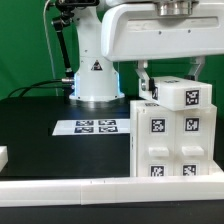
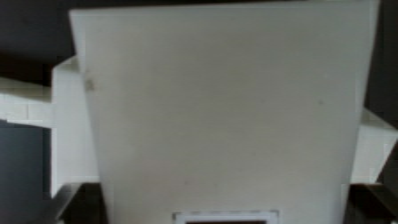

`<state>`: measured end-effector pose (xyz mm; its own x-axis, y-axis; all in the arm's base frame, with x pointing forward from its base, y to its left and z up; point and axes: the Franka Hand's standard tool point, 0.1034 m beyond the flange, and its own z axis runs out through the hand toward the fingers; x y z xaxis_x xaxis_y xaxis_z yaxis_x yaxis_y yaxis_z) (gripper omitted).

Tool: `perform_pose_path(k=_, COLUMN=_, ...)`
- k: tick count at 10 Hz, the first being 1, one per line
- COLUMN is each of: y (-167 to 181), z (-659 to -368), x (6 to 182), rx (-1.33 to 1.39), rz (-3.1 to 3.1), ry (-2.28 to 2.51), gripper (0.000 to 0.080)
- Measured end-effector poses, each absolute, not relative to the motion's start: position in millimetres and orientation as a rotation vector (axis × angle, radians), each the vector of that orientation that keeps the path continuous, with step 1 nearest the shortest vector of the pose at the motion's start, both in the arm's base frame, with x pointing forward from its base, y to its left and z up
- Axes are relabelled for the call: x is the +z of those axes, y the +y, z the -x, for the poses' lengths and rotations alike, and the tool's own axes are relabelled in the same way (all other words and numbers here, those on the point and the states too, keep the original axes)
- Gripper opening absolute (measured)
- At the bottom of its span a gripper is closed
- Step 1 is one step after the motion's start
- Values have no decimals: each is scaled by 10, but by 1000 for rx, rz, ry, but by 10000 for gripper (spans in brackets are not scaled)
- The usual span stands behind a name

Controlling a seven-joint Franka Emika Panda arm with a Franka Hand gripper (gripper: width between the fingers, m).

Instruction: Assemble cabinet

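Exterior view, near to far: the cabinet (image 1: 174,135) stands upright at 4 o'clock on the black desk (image 1: 50,150), just behind a white rail (image 1: 60,190) along the front edge. The marker board (image 1: 94,127) lies flat near centre, right beside the cabinet at its 9 o'clock. The pincer (image 1: 150,88) sits at the cabinet's top; it is partly open, and the wrist view shows only a white panel (image 2: 214,100).

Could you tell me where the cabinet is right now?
The cabinet stands at the exterior view's right, beside the marker board, under the arm's head.
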<state>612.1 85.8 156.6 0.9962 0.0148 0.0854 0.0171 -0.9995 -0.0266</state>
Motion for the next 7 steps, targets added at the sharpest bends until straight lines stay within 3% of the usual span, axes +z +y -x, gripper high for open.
perform_pose_path(k=7, y=871, z=-6139, x=1553, rx=-160, rz=2941, ry=906, gripper=560)
